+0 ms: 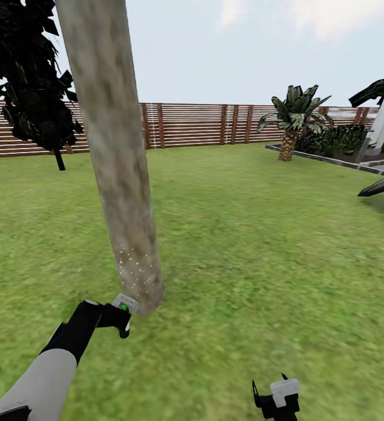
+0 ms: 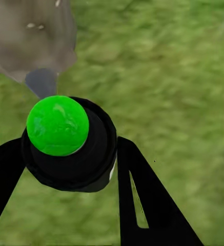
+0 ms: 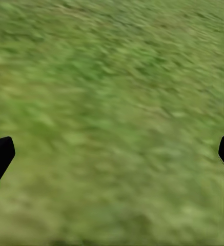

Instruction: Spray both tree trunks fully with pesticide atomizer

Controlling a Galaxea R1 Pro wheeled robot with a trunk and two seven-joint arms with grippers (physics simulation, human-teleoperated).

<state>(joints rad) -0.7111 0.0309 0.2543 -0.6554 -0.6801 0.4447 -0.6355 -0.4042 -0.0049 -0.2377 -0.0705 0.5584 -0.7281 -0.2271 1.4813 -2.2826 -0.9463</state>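
**Atomizer pinched at the base of the leaning trunk**

The left gripper (image 1: 123, 323) has its two black fingers (image 2: 147, 205) closed around the pesticide atomizer (image 2: 68, 146), one finger on each side of its dark round body, with the bright green cap (image 2: 58, 125) standing up between them. From where I stand, in the head view, the left gripper's pale block (image 1: 125, 303) sits right against the foot of the tree trunk (image 1: 113, 158), close enough that I can't say whether they touch.

The bottle looks small, rigid and light, the sort of hard plastic that won't give under the fingers. Its rounded, smooth sides strike me as the risk: a curved body can roll or twist within a two-finger pinch, so the sensible hold is around the widest part of the body, below the cap, which is about where the fingers sit now.

On the lower trunk there is a scatter of whitish specks, the pesticide (image 1: 134, 263), low down near the base only. The pale mottled bark above looks bare, so I'd judge most of this trunk is yet to be covered.

The right gripper (image 1: 276, 396) hangs low over the lawn (image 1: 262, 234) with its fingertips (image 3: 0, 154) wide apart and nothing between them, just grass below.

Beyond, a brown slatted fence (image 1: 192, 124) closes the garden, with a dark cone-shaped tree (image 1: 31, 76) to one side and a small palm (image 1: 291, 120) by the paved edge.
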